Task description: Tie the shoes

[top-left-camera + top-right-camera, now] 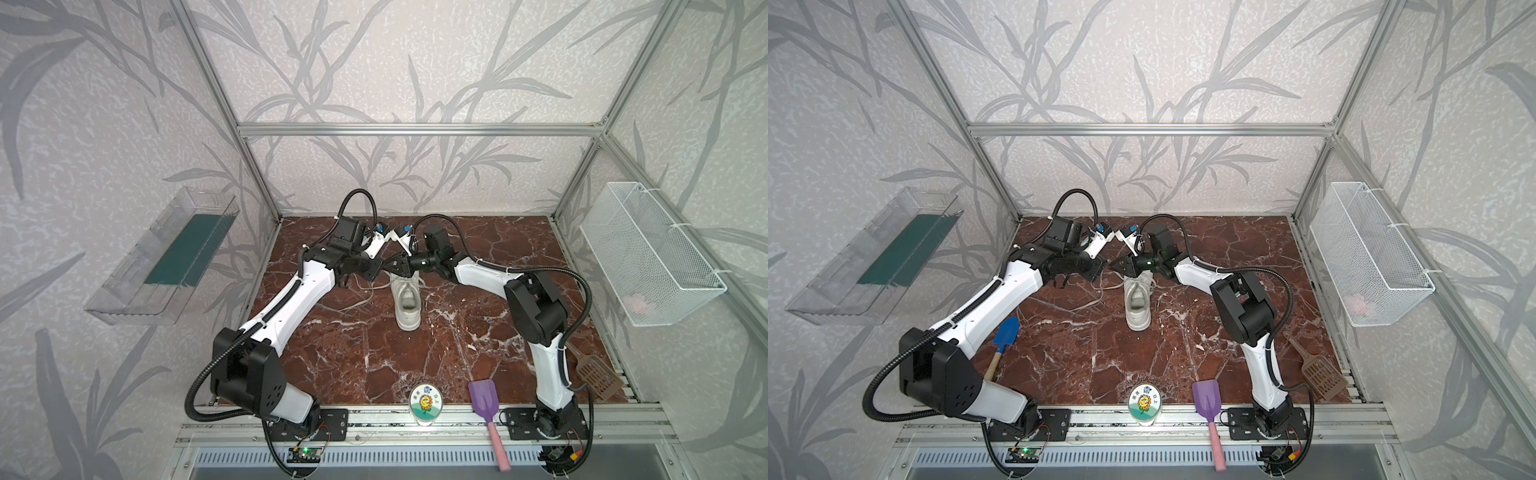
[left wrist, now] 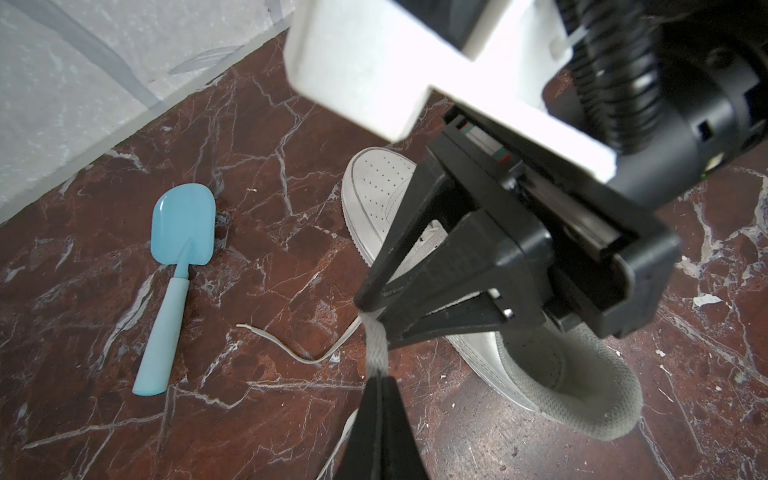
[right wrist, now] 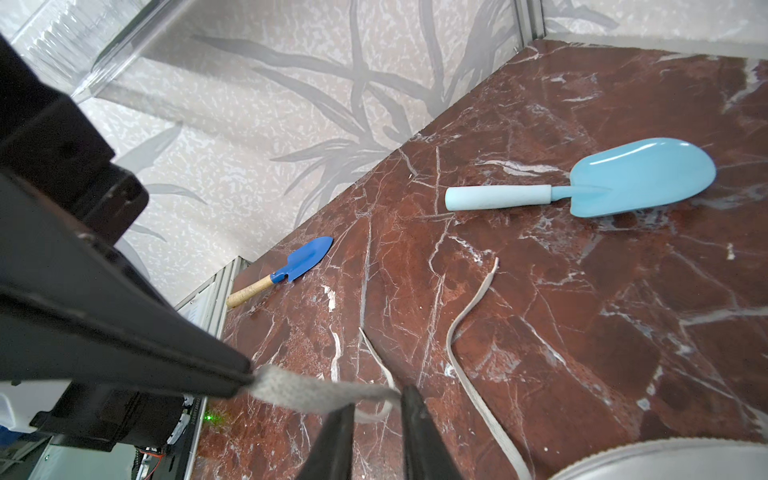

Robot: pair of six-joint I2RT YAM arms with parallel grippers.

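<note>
- The sneaker (image 1: 406, 309) stands upright on its sole near the middle of the marble table (image 1: 374, 365), set slightly toward 12 o'clock in both top views.
- Its long axis is laid along the 12-to-6 line. The toe is pointed to 12 o'clock, toward the back wall, and the heel with the open collar is turned to 6 o'clock. In the top views the toe end is covered by the two grippers.
- The left gripper (image 2: 376, 380) is closed tight on a short span of the lace (image 2: 376, 349). This span is held clear of the table, above the forefoot and toward 11 o'clock of the shoe.
- The right gripper (image 3: 376, 401) is set on the same span, just beside the left one. In the right wrist view its fingers are seen narrowly apart with the lace between them. In the left wrist view they appear to meet on it. Whether the lace is truly pinched there cannot be told.
- No knot or bow is seen. A loose lace end (image 3: 469, 316) lies slack on the table at 9 o'clock of the shoe, and a second strand is seen beside it.
- The task is judged to be at an early stage. One lace is taken up between the grippers. The crossing, the loops and the tightening are all judged to be left.
</note>
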